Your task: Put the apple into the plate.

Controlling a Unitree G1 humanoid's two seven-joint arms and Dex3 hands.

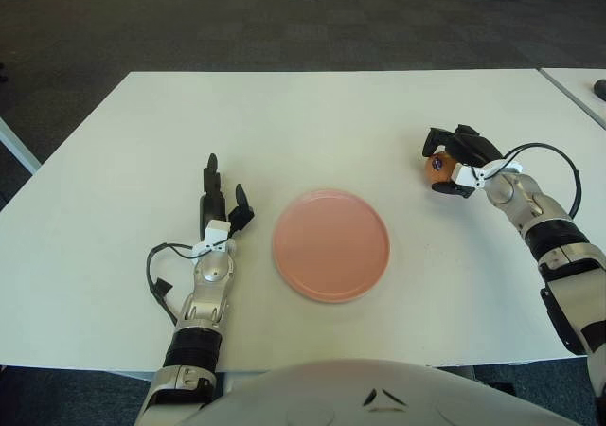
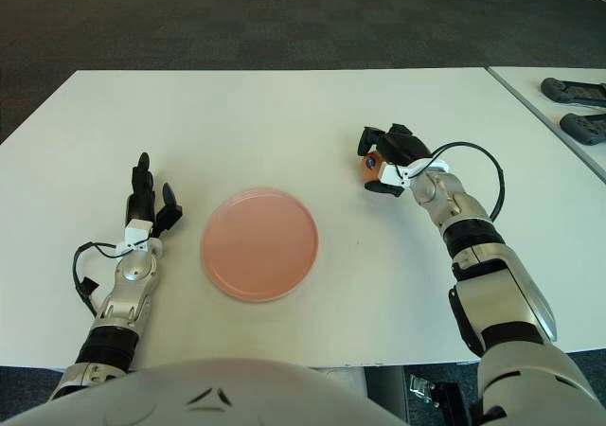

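1. Left eye view: the right hand sits over the white table, toward its right side, with its dark fingers curled around the apple. The apple is a small orange-red ball, clamped between the fingers on top and the thumb below; whether it touches the table cannot be told. The pink plate lies to the left of this hand and nearer the robot, well apart from it, with nothing on it. The left hand shows just to the left of the plate, its fingers stretched out straight and apart, holding nothing.

2. Right eye view: the right hand again wraps the apple, which peeks out on the hand's left side between the dark fingertips. The plate is to the hand's left and closer to the robot. The left hand appears beyond the plate's far left edge, fingers extended. Off the right hand's far side, on a neighbouring table, lie two dark controllers.
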